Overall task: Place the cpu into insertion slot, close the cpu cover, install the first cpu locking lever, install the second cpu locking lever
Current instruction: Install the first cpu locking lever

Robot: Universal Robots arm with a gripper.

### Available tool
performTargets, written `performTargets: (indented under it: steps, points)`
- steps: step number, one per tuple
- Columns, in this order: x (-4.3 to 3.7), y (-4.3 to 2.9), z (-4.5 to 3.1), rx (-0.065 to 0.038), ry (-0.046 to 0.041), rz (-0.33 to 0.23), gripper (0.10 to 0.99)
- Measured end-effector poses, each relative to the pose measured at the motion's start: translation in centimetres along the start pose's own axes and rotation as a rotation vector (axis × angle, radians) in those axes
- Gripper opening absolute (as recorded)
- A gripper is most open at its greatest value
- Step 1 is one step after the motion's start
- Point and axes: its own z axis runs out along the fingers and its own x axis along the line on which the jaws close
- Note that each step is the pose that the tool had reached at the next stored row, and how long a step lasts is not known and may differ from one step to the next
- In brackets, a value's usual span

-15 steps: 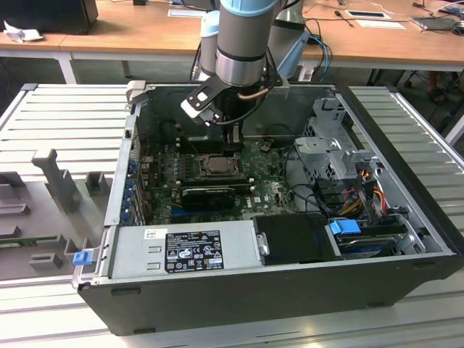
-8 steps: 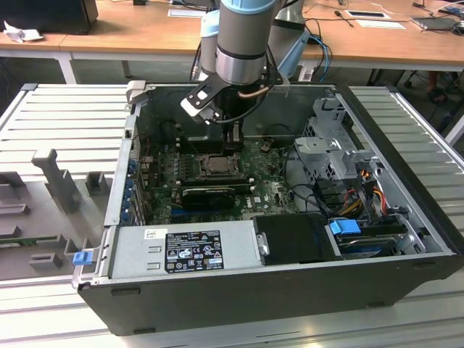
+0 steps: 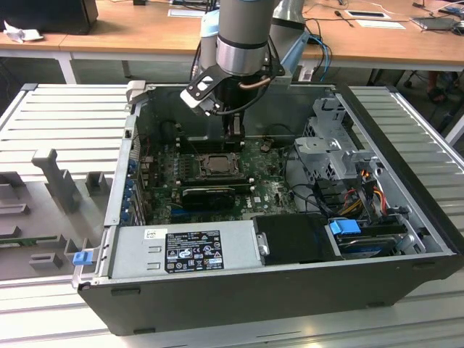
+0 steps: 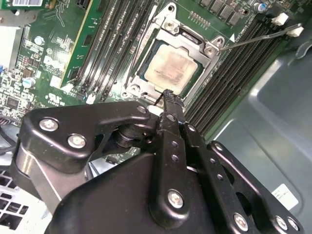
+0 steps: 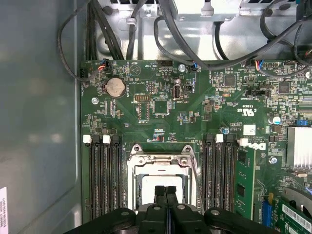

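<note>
The cpu (image 4: 170, 68) lies flat in the insertion slot (image 5: 130, 175) on the green motherboard, its pale square face up. The silvery cpu cover (image 4: 195, 39) lies down around it, the chip showing through its window. One thin locking lever (image 4: 258, 38) sticks out away from the socket over the memory slots. A second lever (image 4: 141, 46) runs along the socket's other side. My gripper (image 4: 168, 95) hovers just above the socket's edge, shut with nothing between its black fingers (image 5: 161, 191). In the exterior view the gripper (image 3: 233, 132) hangs inside the open case, right behind the cpu (image 3: 215, 165).
Black memory slots (image 5: 103, 175) flank the socket on both sides. A green memory module (image 3: 209, 194) sits in front of it, and a grey power supply box (image 3: 185, 250) beyond that. A metal drive cage (image 3: 333, 145) and cables (image 3: 355, 196) fill the exterior view's right.
</note>
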Motion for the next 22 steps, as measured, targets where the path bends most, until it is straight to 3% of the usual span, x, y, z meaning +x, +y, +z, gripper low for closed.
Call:
performTargets:
  steps: [3, 8, 12, 18, 22]
  points:
    - [0.01, -0.01, -0.26, -0.001, 0.0004, 0.000, 0.106]
    - [0.02, -0.05, -0.47, -0.024, -0.0001, -0.001, 0.106]
    - [0.03, -0.07, -0.96, -0.026, 0.0000, -0.001, 0.106]
    - [0.03, -0.07, -0.96, -0.028, -0.0004, -0.003, 0.106]
    - [0.03, -0.07, -0.95, -0.027, -0.0008, -0.043, 0.106]
